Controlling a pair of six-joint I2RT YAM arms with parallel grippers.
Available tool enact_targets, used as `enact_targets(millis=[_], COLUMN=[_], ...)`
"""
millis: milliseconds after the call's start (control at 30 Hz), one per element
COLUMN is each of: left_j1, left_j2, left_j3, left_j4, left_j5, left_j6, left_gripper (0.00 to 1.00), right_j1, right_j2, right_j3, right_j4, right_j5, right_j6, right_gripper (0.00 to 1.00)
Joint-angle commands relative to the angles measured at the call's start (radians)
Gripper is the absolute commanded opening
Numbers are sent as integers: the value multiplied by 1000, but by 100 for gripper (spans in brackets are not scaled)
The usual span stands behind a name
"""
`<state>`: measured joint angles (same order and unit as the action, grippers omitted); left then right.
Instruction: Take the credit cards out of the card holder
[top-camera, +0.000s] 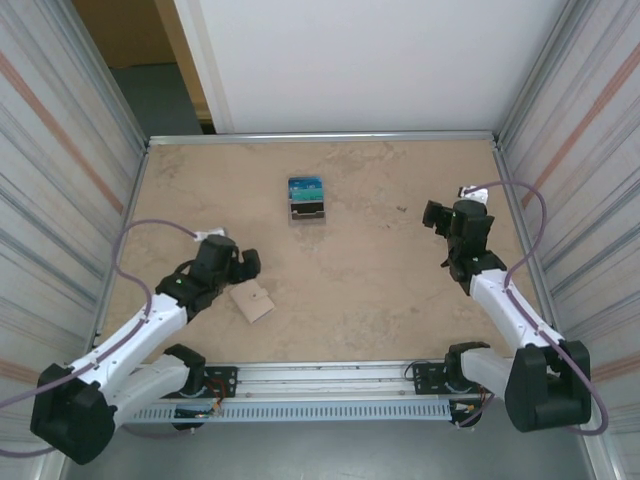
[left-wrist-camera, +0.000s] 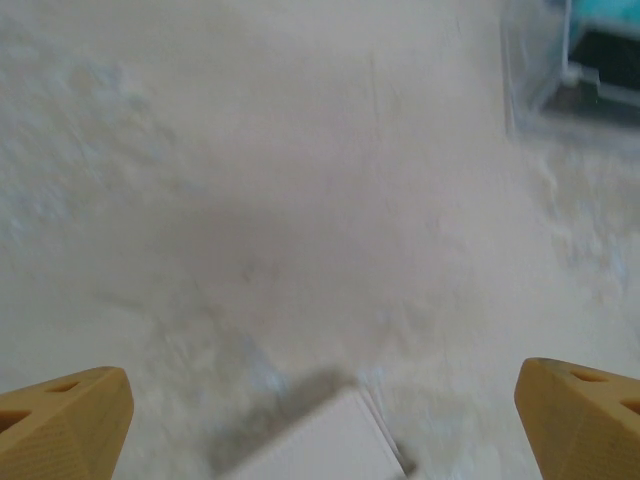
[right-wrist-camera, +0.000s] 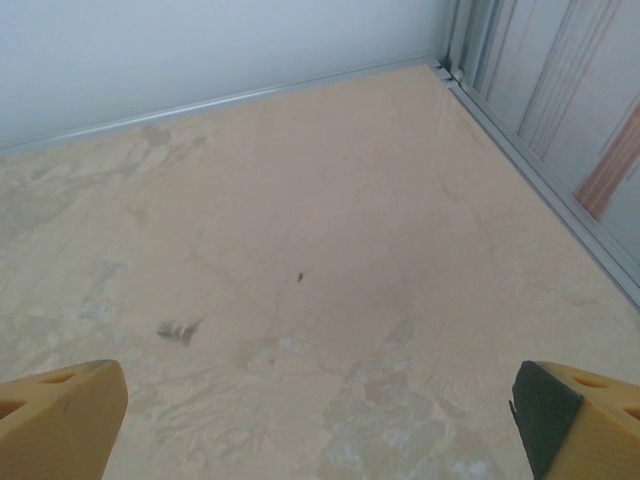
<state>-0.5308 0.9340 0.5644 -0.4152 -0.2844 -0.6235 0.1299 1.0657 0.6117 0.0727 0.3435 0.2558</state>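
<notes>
credit cards (top-camera: 307, 198) seemingly stacked mid-table, card holder (top-camera: 252, 302) beside left end effector (top-camera: 250, 265), right end effector (top-camera: 433, 216) apart, both spread wide, empty

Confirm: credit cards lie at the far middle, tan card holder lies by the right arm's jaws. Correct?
No: the card holder lies by the left arm's jaws, not the right's, as the top external view shows. The rest stands.

We find the card holder (top-camera: 252, 302) on the table's (top-camera: 380, 290) near left, just beside the left gripper (top-camera: 250, 263); the credit cards (top-camera: 306, 199) lie behind it, mid-table, left of the right gripper (top-camera: 432, 216).
</notes>
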Motion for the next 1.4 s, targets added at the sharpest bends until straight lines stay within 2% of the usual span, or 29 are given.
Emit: enact_targets(millis=[0, 67, 167, 333, 700, 833, 1067, 1233, 1367], left_j1=[-123, -201, -266, -278, -244, -222, -218, -220, -221], left_j2=[11, 28, 61, 120, 299, 351, 472, 509, 521], left_j3=[-4, -2, -6, -39, -14, 11, 103, 133, 143], left_j4=[-161, -214, -256, -219, -42, -12, -32, -36, -34], left_j5=[-76, -102, -105, -39, 63, 93, 105, 93, 86], left_j6=[-198, -288, -376, -411, -302, -218, -43, 24, 53], left_gripper=[99, 99, 99, 99, 99, 99, 99, 99, 94], right_j1=[11, 19, 39, 79, 103, 106, 114, 128, 141], right_j2=[-44, -69, -120, -157, -158, -158, -151, -140, -134], right_j3=[33, 24, 11, -1, -28, -28, -26, -24, -20], right_j4=[-148, -173, -187, -212, -223, -223, -224, -231, -238], right_j5=[39, 30, 18, 46, 63, 62, 64, 73, 85], right_j6=[65, 77, 84, 89, 111, 111, 136, 150, 159], right_gripper=[99, 99, 99, 99, 99, 99, 99, 99, 99])
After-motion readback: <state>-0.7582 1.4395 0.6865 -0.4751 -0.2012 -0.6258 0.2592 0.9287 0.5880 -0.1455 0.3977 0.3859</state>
